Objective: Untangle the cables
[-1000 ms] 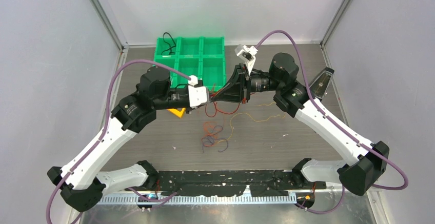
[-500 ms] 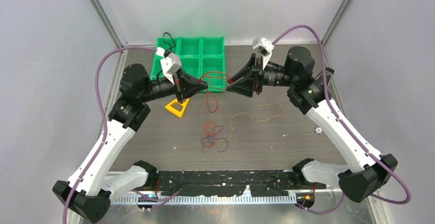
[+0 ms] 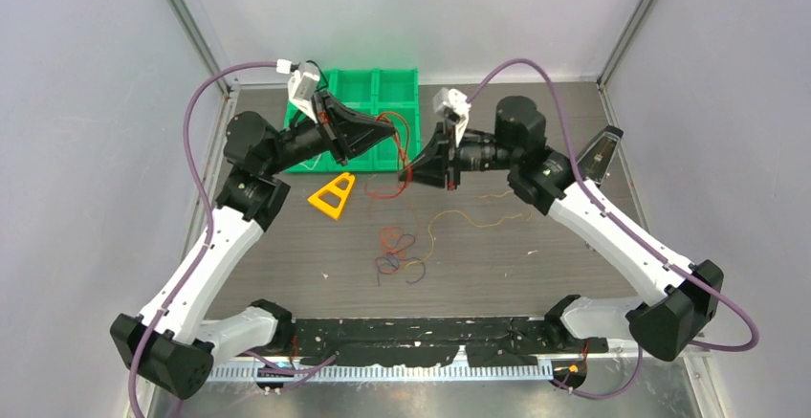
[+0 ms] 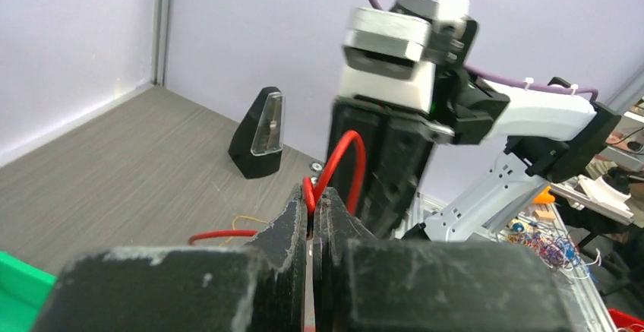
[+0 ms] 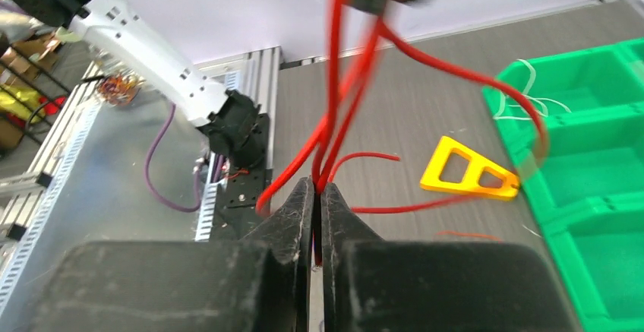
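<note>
Both jaws are closed on the same red cable (image 5: 335,66). The left jaws pinch a small loop of it over the green bin (image 3: 349,88) at 12 o'clock on the worktop (image 3: 536,265). The right jaws pinch two strands just beside them, between 5 and 6 o'clock. The cable is in the air between the two, with its tails hanging down. The rest of the cables (image 3: 397,251) sit clumped mid-worktop toward 6 o'clock, with a yellow wire (image 3: 469,215) at their 2 o'clock.

Likely risks:
- The grips are very close together, so pulling apart gives little slack, and the cable may slip out of one pinch.
- The right jaws hold a doubled strand, which could tighten into a knot instead of opening.
- A hanging tail could snag the bin wall or drag the clump.
- The wrists are near enough to bump.
</note>
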`<move>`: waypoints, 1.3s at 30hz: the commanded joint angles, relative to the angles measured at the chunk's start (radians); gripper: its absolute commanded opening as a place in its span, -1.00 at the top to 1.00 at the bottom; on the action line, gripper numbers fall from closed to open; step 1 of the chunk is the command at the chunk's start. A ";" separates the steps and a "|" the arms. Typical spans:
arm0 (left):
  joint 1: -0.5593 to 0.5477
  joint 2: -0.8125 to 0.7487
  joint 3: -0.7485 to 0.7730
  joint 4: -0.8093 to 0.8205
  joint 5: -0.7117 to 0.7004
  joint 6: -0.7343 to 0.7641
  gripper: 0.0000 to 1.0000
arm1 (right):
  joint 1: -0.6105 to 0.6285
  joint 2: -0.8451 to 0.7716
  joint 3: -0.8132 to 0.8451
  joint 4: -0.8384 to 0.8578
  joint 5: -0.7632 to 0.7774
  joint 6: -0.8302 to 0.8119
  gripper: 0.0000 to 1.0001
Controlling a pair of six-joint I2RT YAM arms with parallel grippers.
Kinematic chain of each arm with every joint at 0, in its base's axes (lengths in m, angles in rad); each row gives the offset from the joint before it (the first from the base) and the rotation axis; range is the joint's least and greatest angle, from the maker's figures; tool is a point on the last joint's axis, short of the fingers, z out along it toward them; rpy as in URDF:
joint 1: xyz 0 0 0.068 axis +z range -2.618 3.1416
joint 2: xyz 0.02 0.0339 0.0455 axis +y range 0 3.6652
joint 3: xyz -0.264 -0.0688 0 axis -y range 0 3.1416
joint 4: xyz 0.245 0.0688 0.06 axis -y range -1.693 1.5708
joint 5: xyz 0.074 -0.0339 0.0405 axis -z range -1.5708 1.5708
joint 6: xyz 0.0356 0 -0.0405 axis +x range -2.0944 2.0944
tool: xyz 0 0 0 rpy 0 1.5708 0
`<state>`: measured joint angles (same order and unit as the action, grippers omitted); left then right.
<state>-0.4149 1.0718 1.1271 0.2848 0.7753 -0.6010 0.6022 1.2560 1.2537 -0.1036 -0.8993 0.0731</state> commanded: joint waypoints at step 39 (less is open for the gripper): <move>0.294 0.665 0.278 0.053 -0.345 0.436 1.00 | -0.434 -0.010 -0.118 -0.190 0.040 -0.101 -0.93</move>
<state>-0.1177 1.8626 1.4704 0.2958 0.3946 -0.0814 0.1745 1.2648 1.1336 -0.3023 -0.8349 -0.0063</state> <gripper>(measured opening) 0.023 0.965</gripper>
